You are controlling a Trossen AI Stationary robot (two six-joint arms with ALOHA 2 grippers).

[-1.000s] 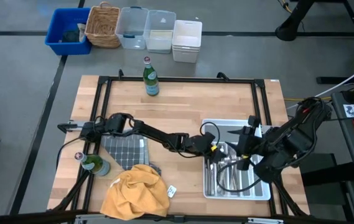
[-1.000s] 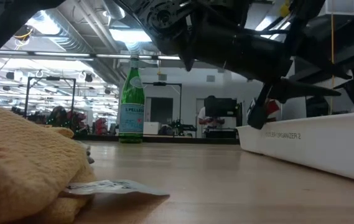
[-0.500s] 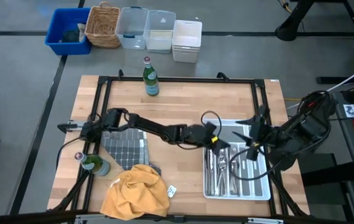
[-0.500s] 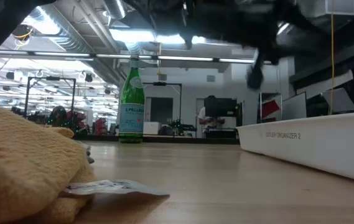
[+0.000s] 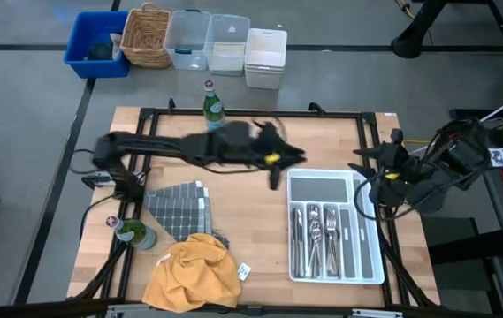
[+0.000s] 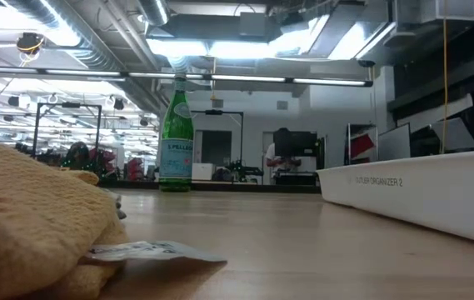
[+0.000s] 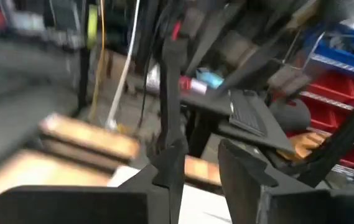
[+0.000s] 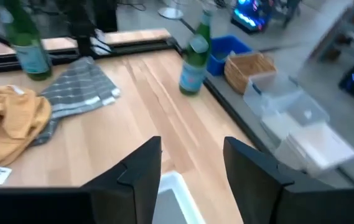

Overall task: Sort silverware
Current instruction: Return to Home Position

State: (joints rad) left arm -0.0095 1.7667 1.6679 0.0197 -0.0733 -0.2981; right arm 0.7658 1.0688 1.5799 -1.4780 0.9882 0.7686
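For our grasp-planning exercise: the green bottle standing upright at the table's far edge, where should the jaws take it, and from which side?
Take the bottle on its straight labelled body, below the tapering neck, coming in level from the middle of the table. It stands upright and is round, so jaws closing across the body would likely hold steadier than on the narrow cap.
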